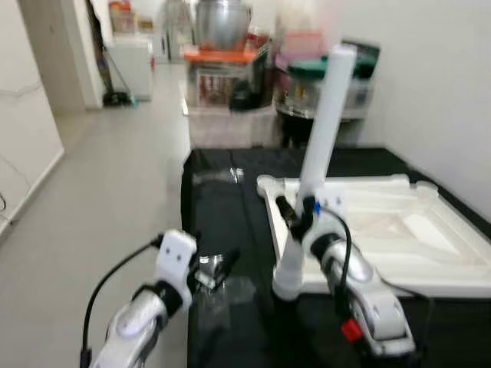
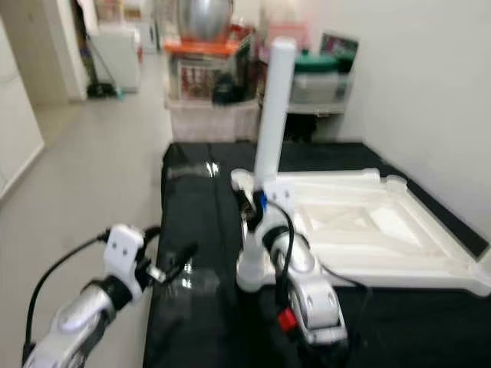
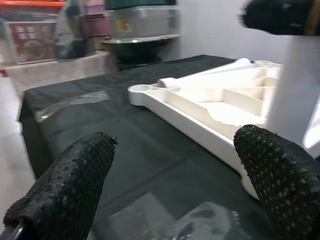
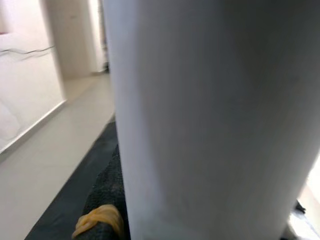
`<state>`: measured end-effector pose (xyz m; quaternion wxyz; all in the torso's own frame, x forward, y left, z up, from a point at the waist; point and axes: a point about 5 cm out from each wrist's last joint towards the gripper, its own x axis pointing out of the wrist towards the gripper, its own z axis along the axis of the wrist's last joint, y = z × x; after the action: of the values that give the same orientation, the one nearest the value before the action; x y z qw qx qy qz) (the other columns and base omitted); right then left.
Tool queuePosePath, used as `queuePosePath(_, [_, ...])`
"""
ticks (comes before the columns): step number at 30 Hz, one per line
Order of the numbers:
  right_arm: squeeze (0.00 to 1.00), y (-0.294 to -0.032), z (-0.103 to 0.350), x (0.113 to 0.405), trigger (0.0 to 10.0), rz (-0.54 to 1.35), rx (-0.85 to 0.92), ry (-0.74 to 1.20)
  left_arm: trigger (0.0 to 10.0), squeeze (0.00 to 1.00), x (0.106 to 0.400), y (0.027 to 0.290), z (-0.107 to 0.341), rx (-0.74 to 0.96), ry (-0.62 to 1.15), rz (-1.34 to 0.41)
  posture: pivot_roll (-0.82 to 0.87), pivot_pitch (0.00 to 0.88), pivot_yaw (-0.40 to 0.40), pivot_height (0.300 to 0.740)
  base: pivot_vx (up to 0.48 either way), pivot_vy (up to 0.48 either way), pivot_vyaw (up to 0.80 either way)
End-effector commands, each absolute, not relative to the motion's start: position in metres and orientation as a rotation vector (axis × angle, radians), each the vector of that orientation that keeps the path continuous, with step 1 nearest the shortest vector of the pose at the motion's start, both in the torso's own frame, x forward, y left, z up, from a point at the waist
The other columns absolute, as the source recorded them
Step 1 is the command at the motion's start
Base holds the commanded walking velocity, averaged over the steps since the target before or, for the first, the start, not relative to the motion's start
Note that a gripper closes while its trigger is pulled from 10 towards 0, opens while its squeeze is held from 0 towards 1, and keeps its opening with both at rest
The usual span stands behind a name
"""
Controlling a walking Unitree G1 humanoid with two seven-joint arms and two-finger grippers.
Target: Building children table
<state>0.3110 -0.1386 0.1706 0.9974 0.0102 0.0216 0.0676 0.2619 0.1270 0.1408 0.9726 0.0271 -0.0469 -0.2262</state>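
Holding a white table leg (image 1: 322, 146) nearly upright in the right pincer (image 1: 299, 218), foot at the near-left corner of the upturned tabletop (image 1: 399, 230); left pincer (image 1: 219, 268) wide, empty, nearby.

A broad white table leg (image 4: 210, 120) stands close up — at seven o'clock a black fingertip (image 4: 102, 207) with a yellow band (image 4: 97, 219) touches it.
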Motion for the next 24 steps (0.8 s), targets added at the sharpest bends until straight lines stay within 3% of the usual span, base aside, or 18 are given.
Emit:
queuePosePath(1, [0.00, -0.1672, 0.1364, 0.3055, 0.0, -0.042, -0.025, 0.206, 10.0, 0.00, 0.2627, 0.1283, 0.1373, 0.061, -0.081, -0.450, 0.04, 0.000, -0.070, 0.740, 0.000, 0.000, 0.00])
queuePosePath(14, [0.00, -0.1714, 0.1363, 0.3038, 0.0, -0.155, -0.046, 0.241, 10.0, 0.00, 0.2629, 0.1299, 0.1365, 0.066, -0.077, -0.440, 0.05, 0.000, -0.068, 0.740, 0.000, 0.000, 0.00])
queuePosePath(15, [0.00, -0.1696, 0.1365, 0.3043, 8.6, -0.145, -0.047, 0.243, 10.0, 0.00, 0.2632, 0.1302, 0.1365, 0.067, -0.076, -0.439, 0.05, 0.000, -0.067, 0.740, 0.000, 0.000, 0.00])
queuePosePath(16, [0.00, -0.1682, 0.1365, 0.3047, 10.0, -0.138, -0.047, 0.244, 10.0, 0.00, 0.2633, 0.1303, 0.1364, 0.068, -0.076, -0.439, 0.05, 0.000, -0.067, 0.740, 0.000, 0.000, 0.00])
queuePosePath(24, [0.02, -0.1683, 0.1434, 0.3046, 10.0, -0.151, -0.016, 0.194, 10.0, 0.00, 0.2643, 0.1311, 0.1358, 0.070, -0.074, -0.442, 0.04, 0.000, -0.060, 0.740, 0.000, 0.000, 0.00])
